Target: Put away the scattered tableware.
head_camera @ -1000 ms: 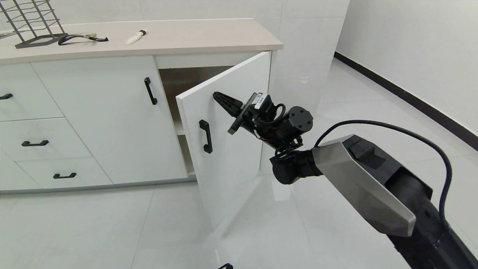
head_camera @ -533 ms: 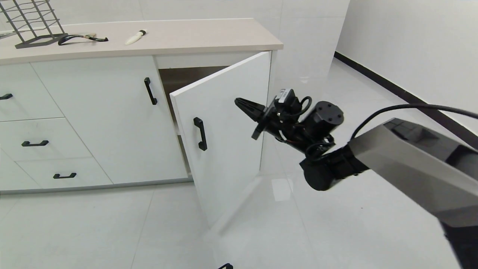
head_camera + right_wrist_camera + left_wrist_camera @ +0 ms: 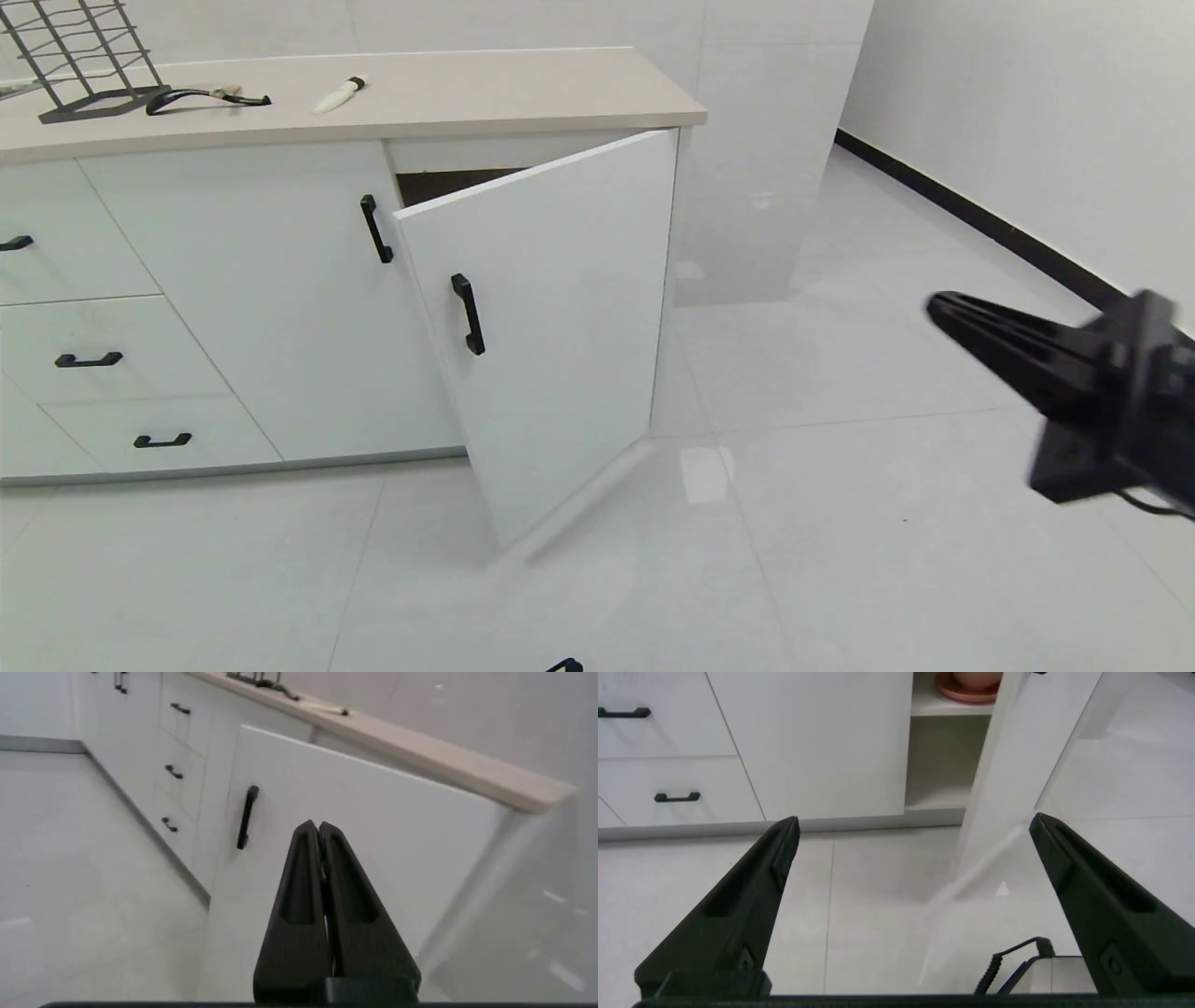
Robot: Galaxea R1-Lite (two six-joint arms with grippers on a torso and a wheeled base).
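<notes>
Far from the white utensil (image 3: 338,93) on the countertop (image 3: 523,89), the right gripper (image 3: 936,305) hangs pressed together; the left gripper (image 3: 913,821) gapes wide.

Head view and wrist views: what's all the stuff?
Beige countertop: one, beige, along the wall.
Dark wire rack: one, grey, countertop's left end.
Black curved utensil: one, black, beside the rack.
Cream utensil with dark band: one, cream, farther right.
White cabinet door with black handle: one, white, ajar, under countertop's right end.
Closed white cabinet door: one, white, left of it.
White drawers with black handles: three, white, farther left.
Pink dish: one, pink, shelf behind the ajar door.
Left gripper: one, black, open, facing the ajar door.
Right gripper: one, black, shut, right of the ajar door.
</notes>
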